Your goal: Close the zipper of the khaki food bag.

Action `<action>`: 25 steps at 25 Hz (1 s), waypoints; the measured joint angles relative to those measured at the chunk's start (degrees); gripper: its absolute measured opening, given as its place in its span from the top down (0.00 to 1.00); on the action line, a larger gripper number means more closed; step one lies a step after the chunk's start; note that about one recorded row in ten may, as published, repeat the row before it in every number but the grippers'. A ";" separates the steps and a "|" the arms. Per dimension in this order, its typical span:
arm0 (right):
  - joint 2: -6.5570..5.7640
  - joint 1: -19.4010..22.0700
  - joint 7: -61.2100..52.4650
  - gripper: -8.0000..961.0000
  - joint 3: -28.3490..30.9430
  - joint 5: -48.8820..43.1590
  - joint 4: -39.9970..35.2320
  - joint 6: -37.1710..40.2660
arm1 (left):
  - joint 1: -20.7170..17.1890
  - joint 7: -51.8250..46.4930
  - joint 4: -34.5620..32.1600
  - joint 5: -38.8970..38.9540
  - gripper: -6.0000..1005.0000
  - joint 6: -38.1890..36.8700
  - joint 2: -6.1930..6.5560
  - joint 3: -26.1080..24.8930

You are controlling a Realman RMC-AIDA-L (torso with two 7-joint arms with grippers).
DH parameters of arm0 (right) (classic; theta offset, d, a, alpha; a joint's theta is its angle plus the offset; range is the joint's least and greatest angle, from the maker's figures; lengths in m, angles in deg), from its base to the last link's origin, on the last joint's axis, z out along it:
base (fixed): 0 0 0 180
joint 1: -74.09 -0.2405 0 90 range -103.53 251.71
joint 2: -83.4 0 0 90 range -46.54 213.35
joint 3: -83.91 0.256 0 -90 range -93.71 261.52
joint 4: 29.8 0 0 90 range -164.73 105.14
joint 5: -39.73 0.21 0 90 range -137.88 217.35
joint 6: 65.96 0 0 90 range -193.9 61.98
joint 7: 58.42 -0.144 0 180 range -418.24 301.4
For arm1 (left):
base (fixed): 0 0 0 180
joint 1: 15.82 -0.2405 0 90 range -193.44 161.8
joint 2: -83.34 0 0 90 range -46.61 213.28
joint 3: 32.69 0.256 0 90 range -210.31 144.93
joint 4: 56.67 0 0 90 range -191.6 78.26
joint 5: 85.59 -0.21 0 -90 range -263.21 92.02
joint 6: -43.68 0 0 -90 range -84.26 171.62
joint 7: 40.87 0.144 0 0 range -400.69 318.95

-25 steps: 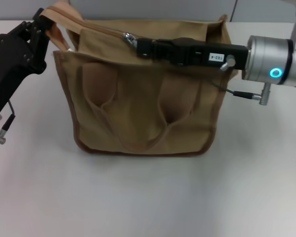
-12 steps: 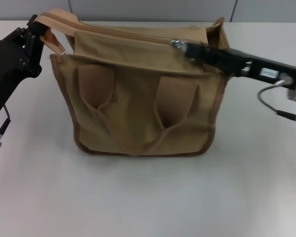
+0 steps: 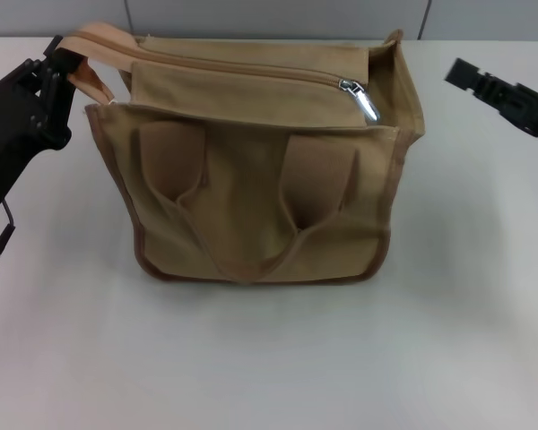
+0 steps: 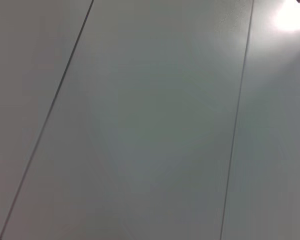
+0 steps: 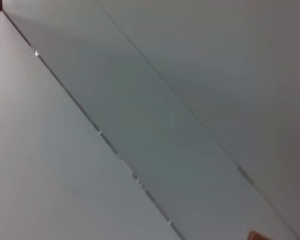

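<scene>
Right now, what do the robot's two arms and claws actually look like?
Both are matte black and blocky. The left gripper ends a chunky, angular black body, with a thin dark cable running to a small silver plug near its base. Of the right gripper, only a slim, flat black bar with notched edges shows.

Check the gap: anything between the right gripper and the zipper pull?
Head view: only the khaki food bag's upright end wall and bare table separate right gripper and zipper pull.
</scene>
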 joint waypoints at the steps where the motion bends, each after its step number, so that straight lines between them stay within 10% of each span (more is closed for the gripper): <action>1: 0.08 0.45 0.74 0.99 0.00 0.49 0.00 0.02 | -0.18 0.48 0.03 -0.03 0.95 -0.28 -0.05 0.09; 12: 1.16 1.88 15.35 0.91 -0.01 1.38 3.39 2.46 | -1.71 2.91 -3.70 -0.58 0.82 -4.66 0.15 6.35; 25: 1.33 2.25 28.21 0.38 0.04 3.57 6.53 7.41 | -10.85 2.95 -14.97 -0.95 0.33 -7.60 0.55 22.23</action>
